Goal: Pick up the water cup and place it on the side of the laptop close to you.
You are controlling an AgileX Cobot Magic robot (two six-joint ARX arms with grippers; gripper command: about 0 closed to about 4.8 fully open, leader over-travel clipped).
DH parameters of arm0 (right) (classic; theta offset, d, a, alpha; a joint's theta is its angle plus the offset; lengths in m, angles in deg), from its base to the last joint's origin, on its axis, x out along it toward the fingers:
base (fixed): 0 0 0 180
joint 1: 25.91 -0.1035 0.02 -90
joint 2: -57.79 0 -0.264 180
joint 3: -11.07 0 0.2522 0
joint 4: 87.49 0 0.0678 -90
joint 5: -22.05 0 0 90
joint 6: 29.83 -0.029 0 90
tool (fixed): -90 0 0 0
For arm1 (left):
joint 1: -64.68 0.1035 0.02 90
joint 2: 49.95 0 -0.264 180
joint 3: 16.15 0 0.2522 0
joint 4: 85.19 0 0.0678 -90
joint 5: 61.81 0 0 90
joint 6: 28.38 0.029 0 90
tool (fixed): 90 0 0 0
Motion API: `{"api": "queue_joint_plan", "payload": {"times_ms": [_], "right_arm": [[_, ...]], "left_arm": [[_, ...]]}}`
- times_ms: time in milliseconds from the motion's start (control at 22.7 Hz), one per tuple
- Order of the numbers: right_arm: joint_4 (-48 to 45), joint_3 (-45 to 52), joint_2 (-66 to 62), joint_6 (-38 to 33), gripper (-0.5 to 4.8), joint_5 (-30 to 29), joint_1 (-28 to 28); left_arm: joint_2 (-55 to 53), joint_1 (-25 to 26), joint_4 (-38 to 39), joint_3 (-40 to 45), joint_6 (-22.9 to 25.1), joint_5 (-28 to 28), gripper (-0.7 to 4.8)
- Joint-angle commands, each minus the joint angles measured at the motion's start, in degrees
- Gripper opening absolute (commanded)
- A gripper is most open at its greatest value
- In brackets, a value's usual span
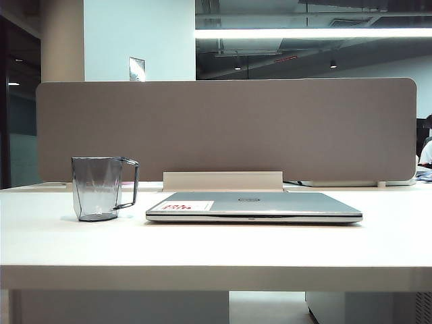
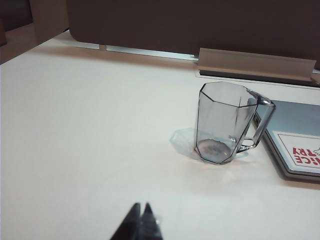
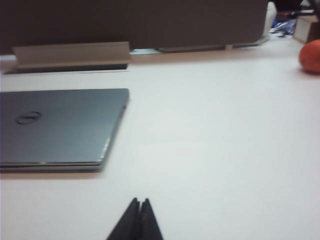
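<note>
So the water cup (image 1: 99, 188) stands upright on the white bench (image 1: 216, 246), just beside the laptop's (image 1: 254, 207) sticker-end short edge, handle (image 1: 129, 183) pointing toward the laptop with a small gap between them. It's see-through smoky-grey plastic with faceted walls that narrow toward the base, so it probably weighs next to nothing and is fairly stiff, but smooth and a bit slippery. A squeeze across the tapered body could let it slide downward out of the grip; the upper wall near the rim or the big angular loop handle looks like the safer spot. Being light, it would likely tip or skate if bumped sideways.

Contents: it looks empty. The left wrist view shows the bottom (image 2: 214, 148) through the wall, with no liquid line visible, though there's a faint mark or glare on the base that's hard to read.

The laptop lies closed and flat, and the bench in front of it, on the near side, is bare, so there's room for the cup.

Both grippers sit back from everything. The left gripper (image 2: 141, 222) has its fingers pressed together, empty, well short of the cup. The right gripper (image 3: 138, 220) is likewise clenched on nothing, out past the laptop's (image 3: 60, 125) other end. An orange round thing (image 3: 310, 56) sits far off at the bench edge.
</note>
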Motion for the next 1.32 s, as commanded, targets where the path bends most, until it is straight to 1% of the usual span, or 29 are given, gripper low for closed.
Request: {"api": "queue_joint_plan", "payload": {"times_ms": [44, 132, 220, 352, 528, 704, 836, 968, 1144, 1276, 1320], "right_arm": [[-1.16, 0.31, 0.09, -2.34, -0.01, -2.16, -0.04], [-1.92, 0.31, 0.09, -2.34, -0.01, -3.45, -0.09], [-2.89, 0.24, 0.09, -2.34, -0.01, -3.72, -0.15], [-3.69, 0.26, 0.09, -2.34, -0.01, -4.24, -0.13], [-3.89, 0.24, 0.09, -2.38, -0.01, -4.79, -0.13], [-4.90, 0.15, 0.09, -7.82, -0.02, -7.10, -0.26], [-6.08, 0.13, 0.09, -9.62, -0.03, -8.28, -1.31], [-8.04, -0.02, 0.09, -9.64, -0.03, -8.28, -5.40], [-8.24, -2.12, -0.28, -9.60, -0.04, -7.48, -10.60], [-8.41, -5.70, -2.27, -9.38, -0.04, -2.49, -17.05], [-8.50, -6.45, -3.08, -9.31, -0.04, -1.14, -18.40]], "left_arm": [[-0.07, -0.15, -1.70, -0.20, -0.20, 5.16, -0.04], [-0.07, -0.15, -2.64, -0.22, -0.24, 6.56, -0.04], [-0.07, -0.17, -4.24, -0.31, -0.61, 6.64, -0.04], [-0.07, -0.37, -6.73, -0.42, -4.11, 6.67, -0.04], [-0.09, -1.66, -6.62, -1.20, -4.28, 6.62, -0.04], [-0.31, -2.69, -5.90, -2.73, -4.26, 6.60, -0.04], [-0.37, -2.84, -5.77, -2.99, -4.24, 6.56, -0.04], [-0.37, -2.84, -4.85, -2.99, -4.24, 6.56, -0.04], [-0.37, -2.84, -4.74, -2.99, -4.20, 6.43, -0.04], [-0.37, -2.82, -4.61, -2.97, -3.13, 6.40, -0.04], [-0.37, -2.82, -4.46, -2.97, -3.13, 6.38, -0.04]]}}
